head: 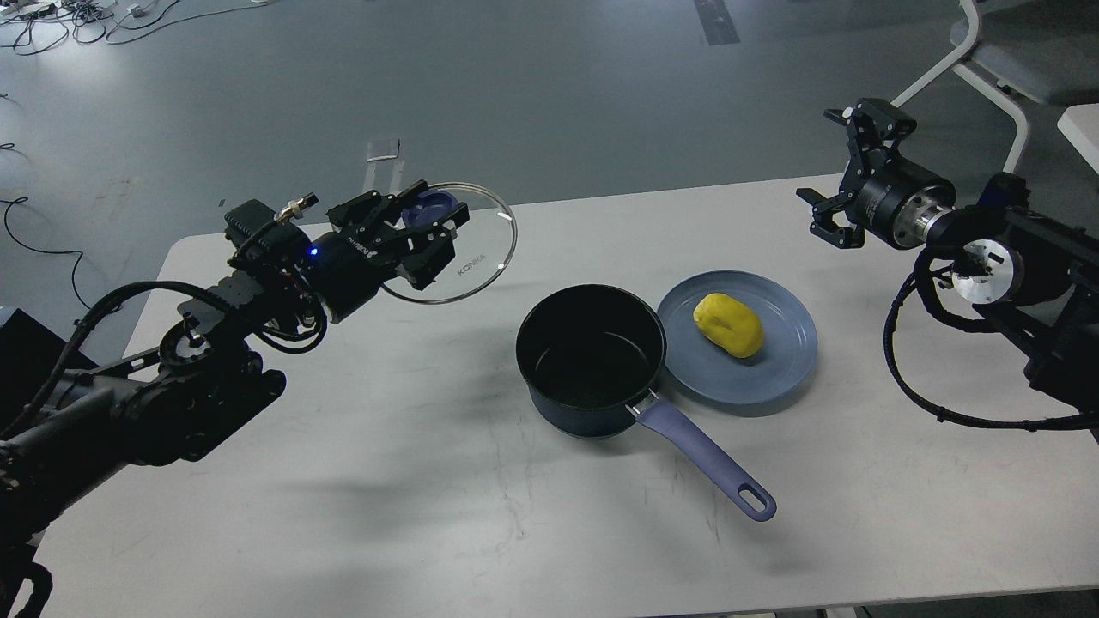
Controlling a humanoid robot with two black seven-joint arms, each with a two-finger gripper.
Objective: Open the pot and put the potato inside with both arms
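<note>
Risk: round glass lid (464, 257), pinched by its blue knob in the left gripper (418, 225), may slip; spread right gripper (846, 172) could roll smooth yellow potato (728, 324) off blue-grey plate (786, 365) beside open navy saucepan (591, 360) on white counter (386, 481).

Blue-grey plate (773, 378); white table (429, 515); chair (1004, 51)

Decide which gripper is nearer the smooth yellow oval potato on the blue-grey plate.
Right. The right gripper hangs open above and to the right of the potato; the left gripper, holding the glass lid, is farther left beyond the pot.
</note>
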